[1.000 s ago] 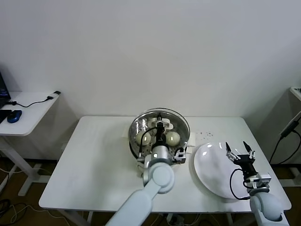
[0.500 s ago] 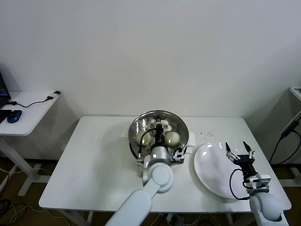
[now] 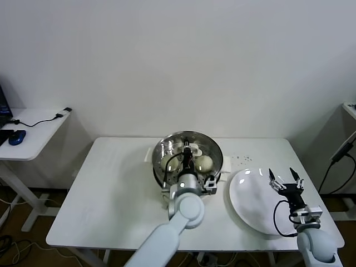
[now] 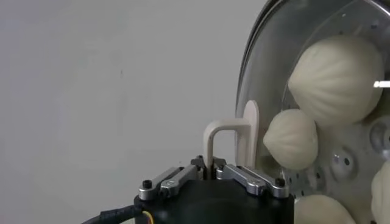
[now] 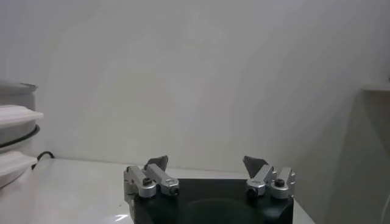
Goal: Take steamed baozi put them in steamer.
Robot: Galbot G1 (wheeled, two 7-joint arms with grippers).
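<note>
The left gripper [image 3: 189, 154] pinches the white handle [image 4: 234, 141] of a round glass lid [image 3: 186, 151] resting over the shiny round stainless-steel steamer [image 3: 161, 173]. Cream-white domed baozi [image 4: 338, 80] lie inside the steamer. Beside the steamer, above a flat white plate [image 3: 250, 203], the right gripper [image 3: 284, 178] hangs spread.

Left arm stretched forward from the body, its black-and-silver left pincer [image 3: 188, 153] fingers drawn close together, right arm low at the robot's right, black right pincer [image 3: 285, 180] pointing forward, fingers spread wide apart
</note>
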